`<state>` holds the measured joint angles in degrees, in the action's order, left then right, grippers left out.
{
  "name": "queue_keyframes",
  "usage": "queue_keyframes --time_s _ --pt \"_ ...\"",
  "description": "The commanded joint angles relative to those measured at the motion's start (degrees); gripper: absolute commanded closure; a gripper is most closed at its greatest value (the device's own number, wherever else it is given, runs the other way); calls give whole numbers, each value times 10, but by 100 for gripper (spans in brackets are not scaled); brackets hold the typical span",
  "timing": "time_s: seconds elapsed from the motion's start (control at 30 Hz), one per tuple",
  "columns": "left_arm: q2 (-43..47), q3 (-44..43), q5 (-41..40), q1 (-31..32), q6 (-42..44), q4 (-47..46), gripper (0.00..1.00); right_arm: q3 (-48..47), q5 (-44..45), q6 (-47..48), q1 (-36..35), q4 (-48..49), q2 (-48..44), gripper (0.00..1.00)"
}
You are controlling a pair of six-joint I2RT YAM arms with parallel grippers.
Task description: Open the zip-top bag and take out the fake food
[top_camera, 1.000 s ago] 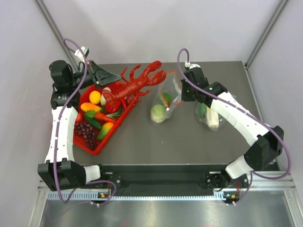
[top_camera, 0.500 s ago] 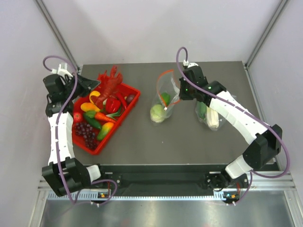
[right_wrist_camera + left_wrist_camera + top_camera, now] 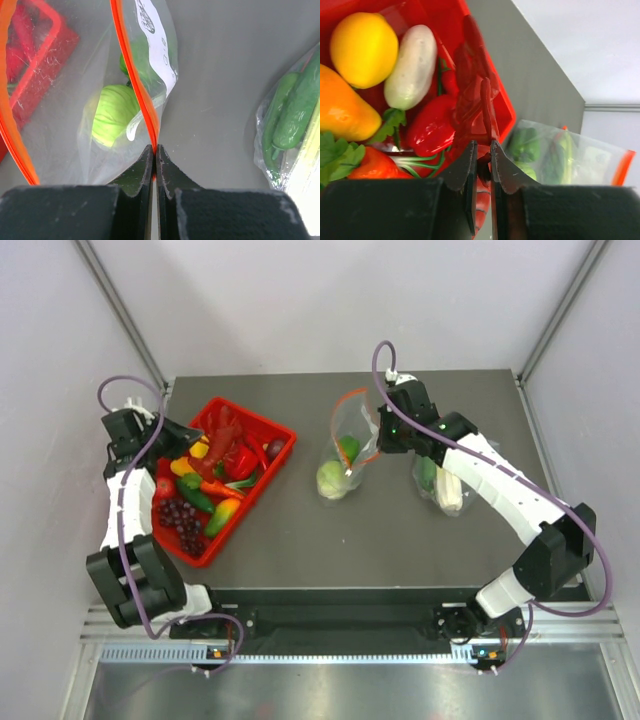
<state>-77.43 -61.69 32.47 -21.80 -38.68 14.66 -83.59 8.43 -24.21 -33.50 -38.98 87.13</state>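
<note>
The zip-top bag (image 3: 347,445) stands at the table's middle with its red-orange mouth open; it also shows in the right wrist view (image 3: 65,125) and the left wrist view (image 3: 570,160). Inside lie a pale green cabbage (image 3: 333,480) (image 3: 112,114) and a darker green piece (image 3: 349,448) (image 3: 137,65). My right gripper (image 3: 380,435) (image 3: 154,150) is shut on the bag's zip strip. My left gripper (image 3: 185,433) (image 3: 482,145) is shut on a red toy lobster (image 3: 225,430) (image 3: 482,200), which lies over the red tray (image 3: 252,498).
The tray (image 3: 420,10) holds a yellow lemon (image 3: 364,50), a white piece (image 3: 411,67), a red pepper (image 3: 432,127), a carrot and purple grapes (image 3: 180,515). A second clear bag with leek and green pieces (image 3: 440,480) (image 3: 292,115) lies right of my right gripper. Enclosure walls surround the table.
My left gripper carried the red lobster from beside the bag leftward into the tray, and the left arm drew back. The right gripper and the bag stayed still.
</note>
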Motion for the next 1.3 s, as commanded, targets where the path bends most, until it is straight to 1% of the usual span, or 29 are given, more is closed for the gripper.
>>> queue_keyframes --time_s 0.0,0.07,0.17,0.3,0.37,0.4,0.5,0.57,0.6,0.63,0.7,0.73,0.77,0.83,0.9,0.93,1.17,1.27 --pt "-11 8 -24 -5 26 -50 100 1 -6 -5 6 22 -14 100" --pt "-25 14 -38 -10 32 -48 100 2 -9 -7 7 22 -14 100" --pt "-60 22 -38 -26 41 -43 100 2 -10 -8 6 21 -13 100" --pt "-108 22 -37 -47 78 -23 100 4 -9 -9 6 19 -12 100" --pt "-123 17 -29 -48 91 -15 100 4 -10 -11 6 19 -9 100" --pt "-144 11 -20 -48 99 -5 100 5 -11 -12 6 19 -8 100" --pt "-173 -2 -36 -48 120 30 100 3 -17 -15 5 20 -1 100" --pt "-185 -6 -39 -47 135 43 97 -1 -18 -16 4 19 1 100" --pt "-192 -8 -43 -47 146 49 93 -3 -18 -19 4 19 2 100" --pt "-194 -9 -61 -48 150 55 80 -3 -17 -18 4 20 5 100" --pt "-193 -11 -81 -47 156 70 63 -6 -18 -21 1 20 7 100" --pt "-190 -12 -90 -48 156 73 50 -7 -17 -22 0 20 8 100" --pt "-183 -11 -90 -48 156 71 41 -8 -17 -23 -1 21 10 100" --pt "-173 -14 -89 -48 156 73 28 -8 -18 -25 -3 22 12 100" --pt "-155 -19 -87 -48 158 78 21 -9 -17 -26 -5 22 12 100" --pt "-148 -19 -87 -48 158 79 19 -10 -17 -29 -6 23 13 100" --pt "-71 -13 -73 -47 149 86 17 -10 -17 -28 -10 27 12 100" --pt "-33 -9 -79 -36 154 80 15 -10 -17 -24 -11 28 10 100"
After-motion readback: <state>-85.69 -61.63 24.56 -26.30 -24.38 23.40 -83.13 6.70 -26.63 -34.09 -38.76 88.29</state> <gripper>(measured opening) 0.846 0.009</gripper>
